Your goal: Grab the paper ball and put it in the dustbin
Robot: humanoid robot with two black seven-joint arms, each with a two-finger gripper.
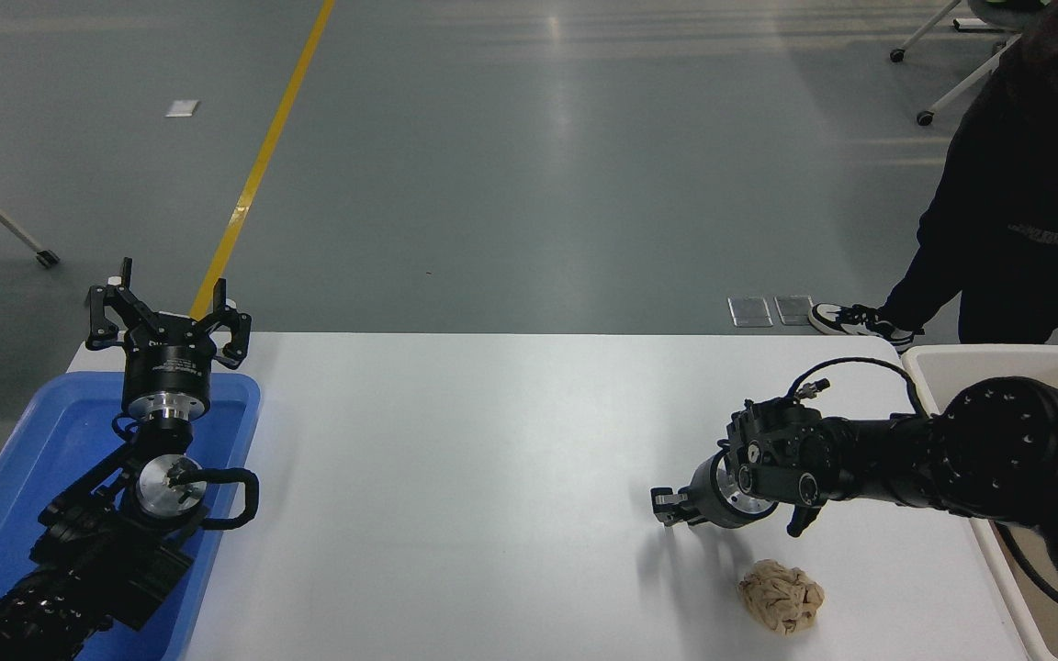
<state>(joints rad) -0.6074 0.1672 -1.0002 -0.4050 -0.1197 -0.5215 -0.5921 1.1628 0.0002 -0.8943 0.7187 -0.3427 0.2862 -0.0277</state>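
Note:
The paper ball (782, 598) is a tan wrinkly wad lying on the white table (492, 477) near its front right. My right gripper (667, 507) comes in from the right edge and reaches down to the table, up and to the left of the ball, not touching it. It is seen from the side and its shape is unclear. The dustbin (997, 356) is a cream-white bin at the table's right edge, mostly hidden behind my right arm. My left gripper (167, 312) is open and empty, parked at the far left.
A shallow blue tray (230, 431) lies under my left arm at the table's left end. A person in dark clothes (1025, 202) stands beyond the far right corner. Chair legs on wheels stand on the grey floor behind.

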